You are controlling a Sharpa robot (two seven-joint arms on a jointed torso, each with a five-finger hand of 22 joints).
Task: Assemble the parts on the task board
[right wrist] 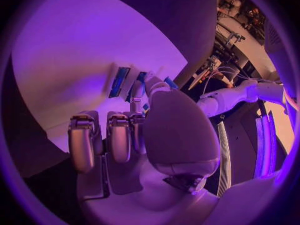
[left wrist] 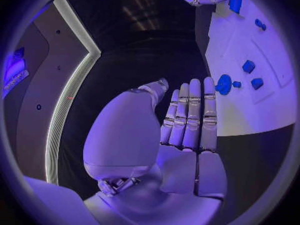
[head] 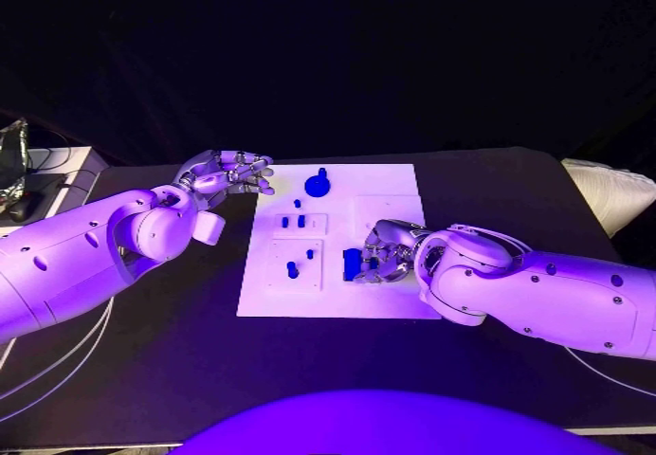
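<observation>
The white task board (head: pixel 396 194) lies in the middle of the black table. A round blue part with a handle (head: pixel 318 184) (left wrist: pixel 224 84) sits near its far edge. Small blue parts (head: pixel 293 222) stand in the board's middle, and two more (head: pixel 293 270) lie nearer me. My left hand (head: pixel 227 174) (left wrist: pixel 187 116) hovers off the board's far left corner, fingers straight and side by side, holding nothing. My right hand (head: pixel 387 251) (right wrist: pixel 134 130) hovers over the board with fingers curled against a larger blue block (head: pixel 353 263) (left wrist: pixel 235 0). Whether it grips the block is hidden.
Bare black table (head: pixel 164 341) surrounds the board on every side. A grey box with cables (head: pixel 55 175) stands at the table's far left edge. A pale object (head: pixel 609 194) lies off the far right edge.
</observation>
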